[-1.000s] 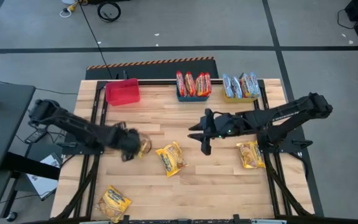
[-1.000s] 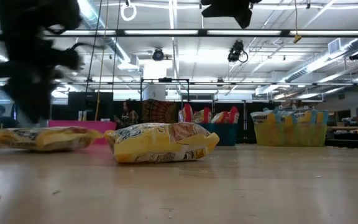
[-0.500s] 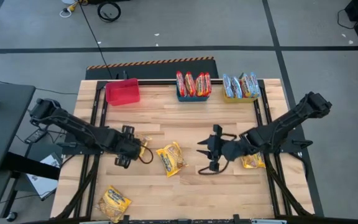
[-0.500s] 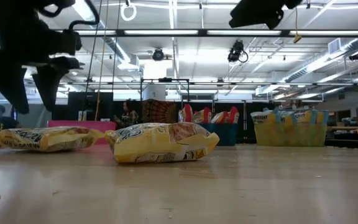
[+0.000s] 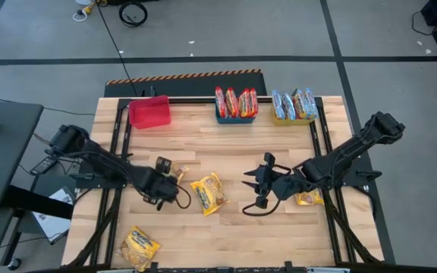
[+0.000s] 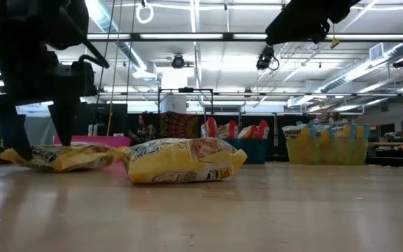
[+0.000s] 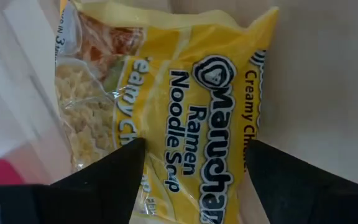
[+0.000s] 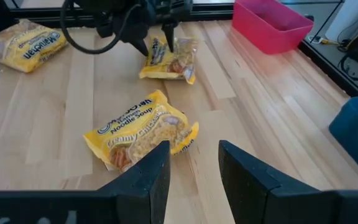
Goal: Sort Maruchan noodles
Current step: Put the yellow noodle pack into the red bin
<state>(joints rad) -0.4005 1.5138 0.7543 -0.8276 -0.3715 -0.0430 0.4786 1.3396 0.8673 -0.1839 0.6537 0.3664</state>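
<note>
My left gripper (image 5: 169, 180) is open and points down at a yellow Maruchan packet (image 7: 185, 74) lying flat on the table's left half. Its two fingers stand on either side of that packet (image 6: 54, 155). My right gripper (image 5: 259, 187) is open and hangs above the table, to the right of a second yellow packet (image 5: 209, 193) lying flat in the middle. That packet (image 8: 142, 134) shows ahead of the right fingers. A third yellow packet (image 5: 306, 191) lies partly under the right arm. Another one (image 5: 139, 246) lies near the near-left corner. My left gripper comes from above, its open fingers (image 7: 114, 171) reaching down to table height on both sides of the yellow packet, across its printed face. The packet lies flat on the table. I cannot tell whether the fingers touch it.
Along the far edge stand a red bin (image 5: 149, 111) with nothing showing in it, a blue bin (image 5: 236, 115) holding red packets and a yellow bin (image 5: 294, 117) holding blue-silver packets. Bare wood lies between the middle packet and the bins.
My left gripper has come down from above the left yellow packet until its open fingers stand on either side of it, shifting slightly toward the table's right. My right gripper has moved from mid-table toward the near edge, then held still.
</note>
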